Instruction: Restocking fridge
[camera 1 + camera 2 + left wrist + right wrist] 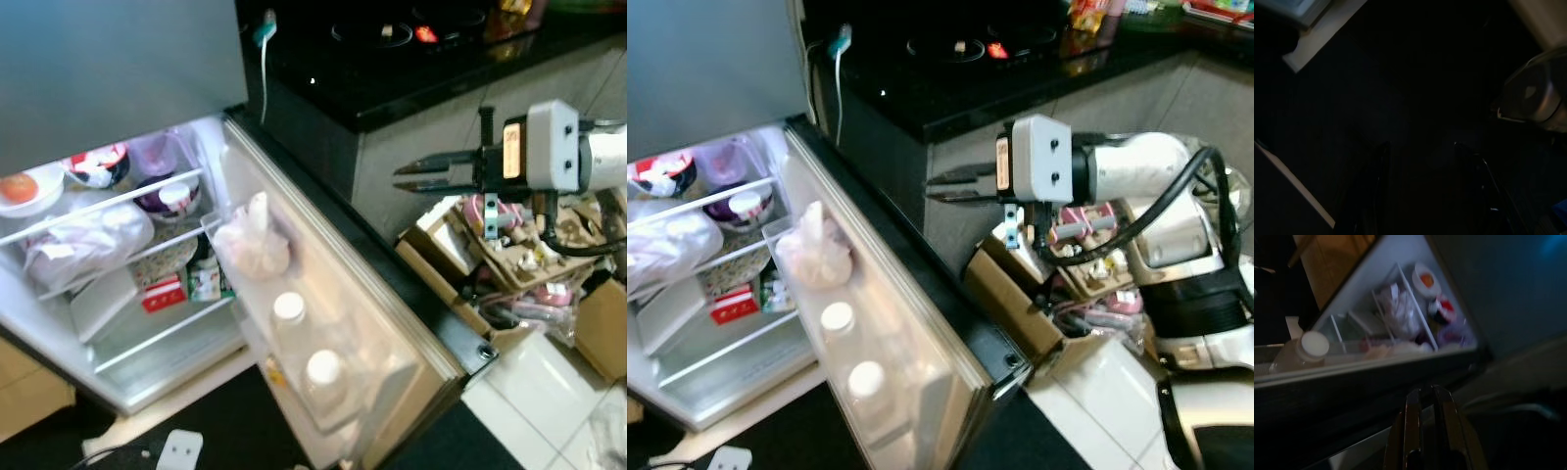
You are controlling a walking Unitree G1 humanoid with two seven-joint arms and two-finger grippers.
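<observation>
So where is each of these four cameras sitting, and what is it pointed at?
Left eye view: on the head, looking down at the open fridge door; right pincer shows.
Right eye view: beside it, same scene, with the right arm.
Left wrist view: on the hanging left arm, over dark floor; left pincer.
Right wrist view: along its nearly closed fingers toward the fridge.
Shared: the white-capped bottle.

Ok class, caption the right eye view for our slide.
Right hand hovers empty beside the open fridge door, bottles shelved inside it.
</observation>
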